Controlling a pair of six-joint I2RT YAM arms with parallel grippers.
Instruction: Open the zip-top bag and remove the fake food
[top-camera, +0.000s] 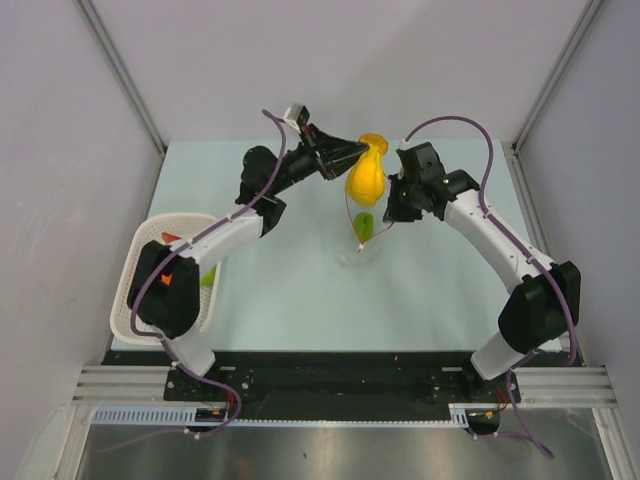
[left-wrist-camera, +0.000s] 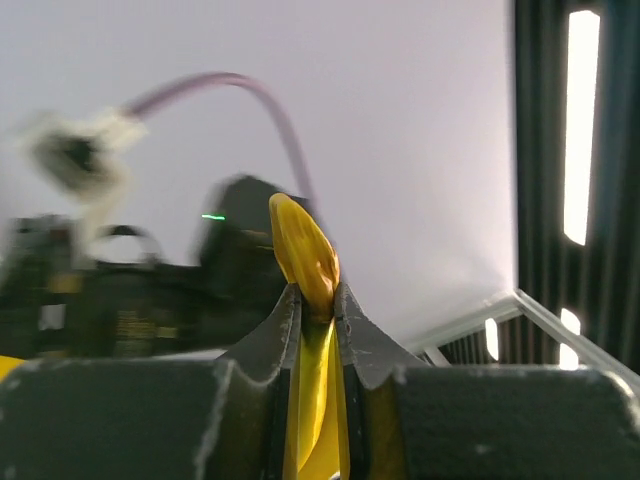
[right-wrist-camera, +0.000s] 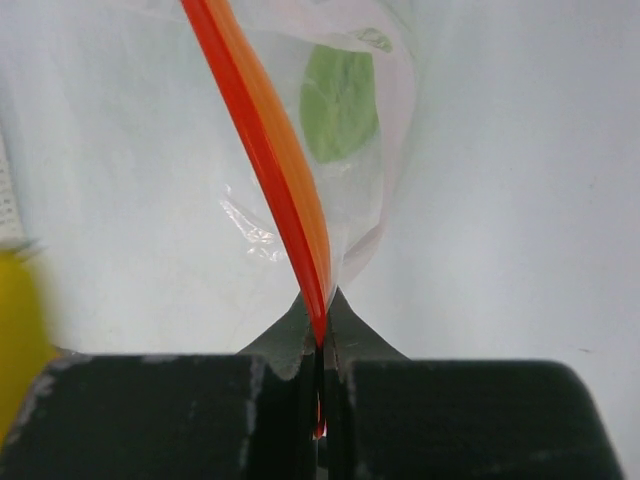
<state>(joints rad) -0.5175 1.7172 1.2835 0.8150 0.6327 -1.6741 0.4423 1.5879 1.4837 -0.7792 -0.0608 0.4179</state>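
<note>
At left, a white basket (top-camera: 135, 270) sits under the left arm (top-camera: 235, 230). Centrally, the left gripper (left-wrist-camera: 318, 305) clamps the yellow toy food (left-wrist-camera: 303, 245). The right gripper (right-wrist-camera: 320, 335) pinches tight on the zip-top bag (right-wrist-camera: 350, 190) at its red strip (right-wrist-camera: 265, 150).

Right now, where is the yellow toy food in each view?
Top external: yellow toy food above centre, in left gripper.
Left wrist: centre, pinched between fingers.
Right wrist: yellow blur, left edge, probably it.
Landmark: zip-top bag, top and right wrist views.
</note>
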